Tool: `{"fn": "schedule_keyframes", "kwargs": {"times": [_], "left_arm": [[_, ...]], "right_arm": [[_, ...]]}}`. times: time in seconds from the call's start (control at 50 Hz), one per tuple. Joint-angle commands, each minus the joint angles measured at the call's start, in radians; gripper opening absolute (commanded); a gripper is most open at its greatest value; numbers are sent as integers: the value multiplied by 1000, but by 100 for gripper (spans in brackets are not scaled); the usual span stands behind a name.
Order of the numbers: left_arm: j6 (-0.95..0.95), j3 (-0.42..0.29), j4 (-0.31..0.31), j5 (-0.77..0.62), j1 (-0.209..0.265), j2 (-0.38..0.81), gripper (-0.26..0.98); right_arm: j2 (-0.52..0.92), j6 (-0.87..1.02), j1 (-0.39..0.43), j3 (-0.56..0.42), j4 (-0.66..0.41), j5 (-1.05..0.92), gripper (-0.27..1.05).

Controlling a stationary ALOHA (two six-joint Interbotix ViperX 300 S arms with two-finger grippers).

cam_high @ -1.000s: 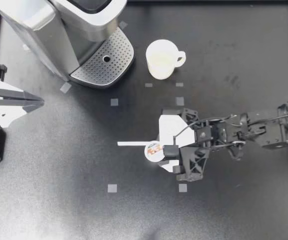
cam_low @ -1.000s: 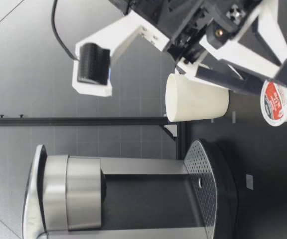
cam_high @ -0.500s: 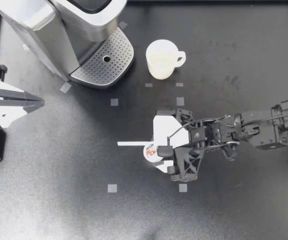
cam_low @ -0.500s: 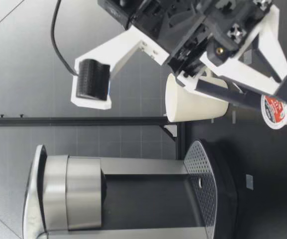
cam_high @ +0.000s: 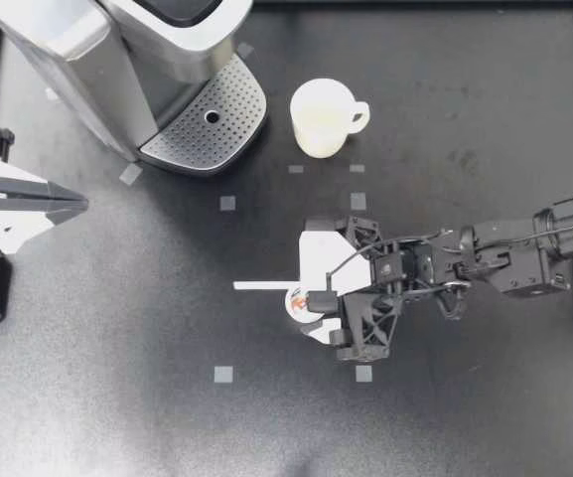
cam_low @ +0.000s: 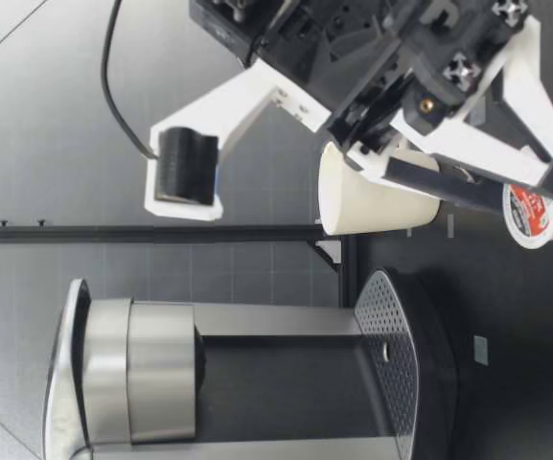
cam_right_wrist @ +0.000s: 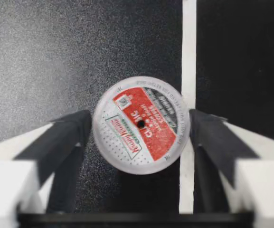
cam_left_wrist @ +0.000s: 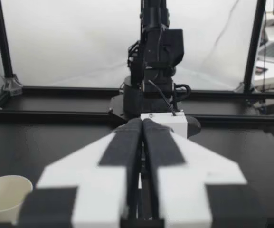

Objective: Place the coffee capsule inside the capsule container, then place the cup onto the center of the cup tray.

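Coffee capsule [cam_high: 299,300] stood on surface [cam_high: 117,348], foil lid up, against white strip [cam_high: 261,286], well apart from cup [cam_high: 321,117] and coffee machine [cam_high: 137,60]. Likely light and thin-walled, with delicate foil. Best pinched across side wall under rim, gentle squeeze. Right gripper [cam_high: 306,295] sat over it, fingers [cam_right_wrist: 65,137] spread, one each side close to rim, apparently not clamped. Left gripper [cam_high: 63,202] sat at surface edge, fingers pressed together.
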Motion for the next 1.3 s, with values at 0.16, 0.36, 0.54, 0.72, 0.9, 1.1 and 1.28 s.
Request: {"fn": "schedule_keyframes", "kwargs": {"times": [0.16, 0.36, 0.54, 0.72, 0.9, 1.1, 1.28], "left_arm": [[-5, -12, 2, -5, 2, 5, 9], [-5, -31, 0, -5, 3, 29, 9], [-6, -127, -11, 52, 48, 146, 9], [-5, -324, -29, 321, 120, 302, 9], [6, -574, 8, 647, 141, 445, 9], [-9, -861, 146, 1092, 127, 611, 9], [-72, -1049, 382, 1384, 44, 770, 9]], "right_arm": [[-23, 3, 3, -23, -2, 0, 54], [-55, 9, 5, -20, 2, 6, 55], [-176, 32, 5, 12, 28, -2, 55], [-318, 86, 5, 87, 31, -35, 55], [-390, 163, 5, 202, 41, -199, 55], [-417, 178, 3, 275, 38, -293, 54], [-414, 175, 3, 284, 35, -295, 54]]}}
